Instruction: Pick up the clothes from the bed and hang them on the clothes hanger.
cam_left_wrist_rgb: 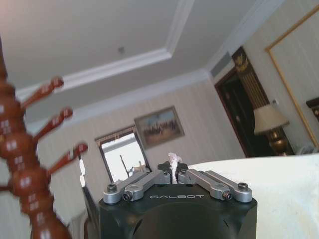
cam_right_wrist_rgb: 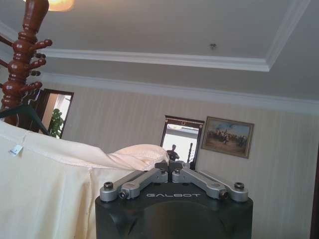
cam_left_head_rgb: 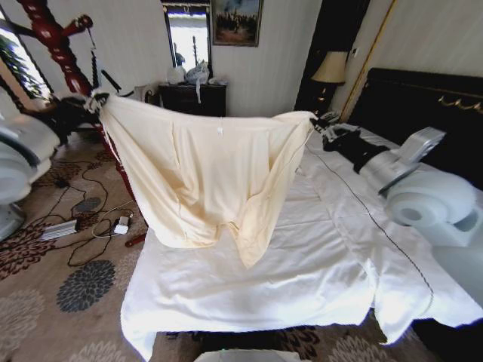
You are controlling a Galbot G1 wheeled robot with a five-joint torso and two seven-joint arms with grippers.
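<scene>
A dark-red turned wooden coat stand (cam_left_head_rgb: 56, 45) rises at the left. A framed painting (cam_left_head_rgb: 236, 21) hangs above a dark dresser (cam_left_head_rgb: 192, 99). A shaded lamp (cam_left_head_rgb: 330, 68) stands nearby. Black cables (cam_left_head_rgb: 79, 219) trail across the floral carpet (cam_left_head_rgb: 45, 302).

The head view looks forward and down from above the side of the wide white-covered bed (cam_left_head_rgb: 249, 279), taking in the patterned carpet, the far wall and both arms. Each wrist view sits close behind its own black gripper body and tilts upward toward the ceiling mouldings. All three views share the tall dark-red turned wooden coat stand (cam_left_head_rgb: 56, 41), the gold-framed painting (cam_left_head_rgb: 236, 21) on the striped wall and the stretched pale cream-yellow satiny top (cam_left_head_rgb: 204, 173).
</scene>
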